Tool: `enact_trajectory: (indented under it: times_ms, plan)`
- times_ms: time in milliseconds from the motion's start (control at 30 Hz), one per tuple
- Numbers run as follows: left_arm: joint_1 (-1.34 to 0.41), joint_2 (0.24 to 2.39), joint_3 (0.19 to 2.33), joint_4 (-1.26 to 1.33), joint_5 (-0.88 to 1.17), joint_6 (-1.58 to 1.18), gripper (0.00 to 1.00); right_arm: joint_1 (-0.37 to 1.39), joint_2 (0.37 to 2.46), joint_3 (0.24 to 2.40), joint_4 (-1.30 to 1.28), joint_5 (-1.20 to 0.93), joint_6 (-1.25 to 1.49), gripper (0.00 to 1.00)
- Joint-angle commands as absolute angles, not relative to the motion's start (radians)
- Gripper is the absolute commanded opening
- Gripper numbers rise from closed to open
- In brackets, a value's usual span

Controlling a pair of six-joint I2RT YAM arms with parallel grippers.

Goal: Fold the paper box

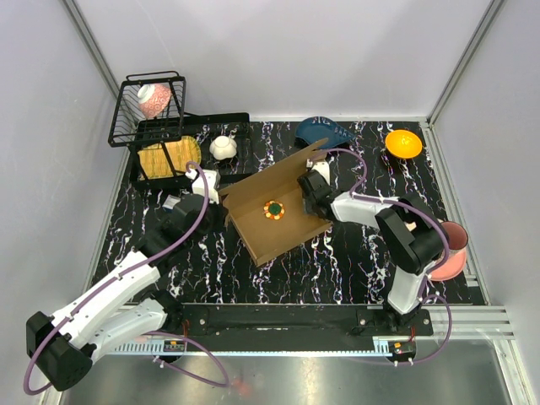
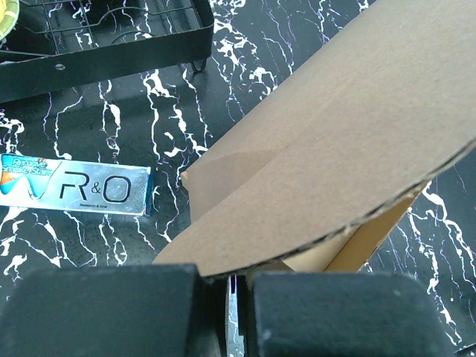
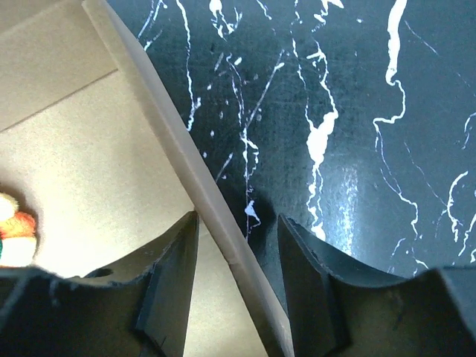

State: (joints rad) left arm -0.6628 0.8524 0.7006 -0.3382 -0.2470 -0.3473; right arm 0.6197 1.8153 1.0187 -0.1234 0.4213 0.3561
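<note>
The paper box (image 1: 291, 180) is brown corrugated cardboard, half open, in the middle of the black marbled table. A small orange and green toy (image 1: 273, 210) lies on its floor. My left gripper (image 1: 205, 184) is at the box's left corner. In the left wrist view (image 2: 234, 279) its jaws are almost together with only table showing between them, and a curved flap of the box (image 2: 357, 111) lies just beyond the tips. My right gripper (image 1: 312, 179) is at the box's right side. In the right wrist view (image 3: 238, 230) it is open and straddles the upright wall edge (image 3: 186, 156).
A black wire basket (image 1: 152, 105) and a black tray (image 1: 221, 120) stand at the back left, with a white cup (image 1: 224, 148) beside them. A toothpaste carton (image 2: 74, 186) lies left of the box. A blue item (image 1: 325, 131), an orange bowl (image 1: 403, 143) and a pink bowl (image 1: 451, 249) are on the right.
</note>
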Motion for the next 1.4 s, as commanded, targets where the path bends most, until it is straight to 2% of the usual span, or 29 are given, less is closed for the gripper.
enact_trajectory:
  times_ms: [0,100,133,167,200,433,767,800,833,933,1100,1367]
  plan:
    - [-0.669,0.847,0.696,-0.350,-0.196,-0.347,0.01,0.617,1.844,1.065,-0.069,0.400,0.334,0.50]
    - [-0.669,0.847,0.695,-0.350,-0.190,-0.348,0.01,0.617,1.856,1.071,-0.055,0.399,0.325,0.31]
    - [-0.667,0.847,0.693,-0.351,-0.190,-0.348,0.01,0.617,1.859,1.071,-0.052,0.399,0.322,0.13]
    - [-0.669,0.848,0.693,-0.350,-0.189,-0.348,0.01,0.618,1.862,1.071,-0.054,0.402,0.322,0.02]
    - [-0.669,0.845,0.695,-0.353,-0.189,-0.348,0.01,0.618,1.861,1.069,-0.054,0.405,0.322,0.00]
    - [-0.669,0.845,0.706,-0.360,-0.204,-0.333,0.01,0.672,1.825,1.032,-0.129,0.506,0.351,0.00]
    - [-0.669,0.871,0.710,-0.348,-0.201,-0.324,0.01,0.781,1.711,0.884,-0.172,0.460,0.569,0.01]
    - [-0.667,0.877,0.709,-0.341,-0.209,-0.324,0.01,0.782,1.697,0.864,-0.170,0.445,0.583,0.07]
    - [-0.669,0.882,0.707,-0.336,-0.212,-0.324,0.01,0.782,1.681,0.856,-0.167,0.440,0.587,0.19]
    - [-0.667,0.900,0.709,-0.330,-0.218,-0.327,0.01,0.784,1.605,0.841,-0.166,0.443,0.594,0.41]
    - [-0.669,0.922,0.712,-0.325,-0.227,-0.325,0.01,0.782,1.551,0.854,-0.190,0.451,0.557,0.50]
    - [-0.669,0.910,0.713,-0.330,-0.230,-0.327,0.01,0.782,1.546,0.822,-0.239,0.400,0.538,0.46]
